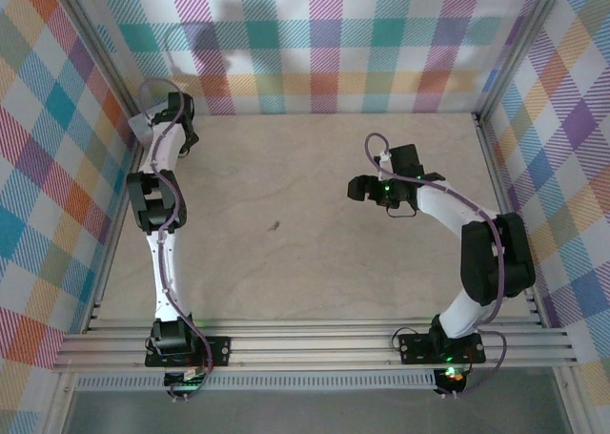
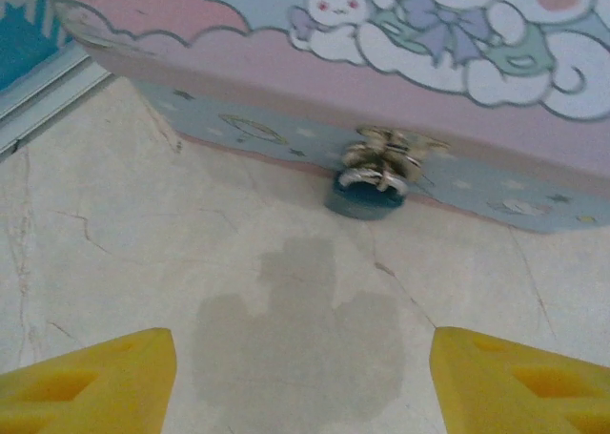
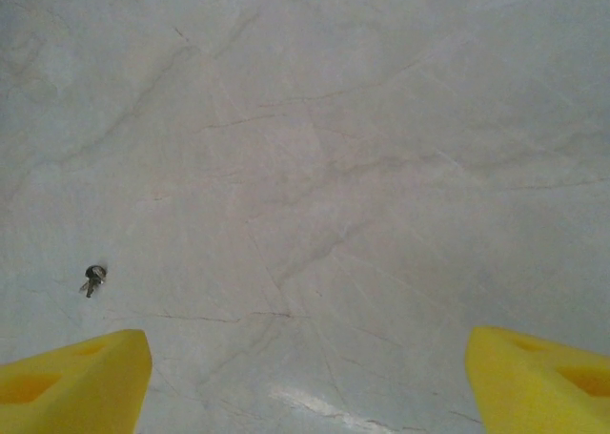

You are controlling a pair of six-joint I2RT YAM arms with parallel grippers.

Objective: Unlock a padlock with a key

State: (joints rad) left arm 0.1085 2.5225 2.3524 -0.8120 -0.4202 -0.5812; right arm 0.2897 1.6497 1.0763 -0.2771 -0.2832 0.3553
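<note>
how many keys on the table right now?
1. The small dark metal key lies loose on the pale tabletop, near its middle. Too tiny to rule out a second bunched with it.

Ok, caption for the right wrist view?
Open right gripper over the table, small dark key lying loose at the frame's left.

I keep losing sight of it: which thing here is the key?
Start at the pale table inside the checked walls and look just left of its middle. The key is the tiny dark metallic sliver lying there alone, far smaller than anything else around.
</note>
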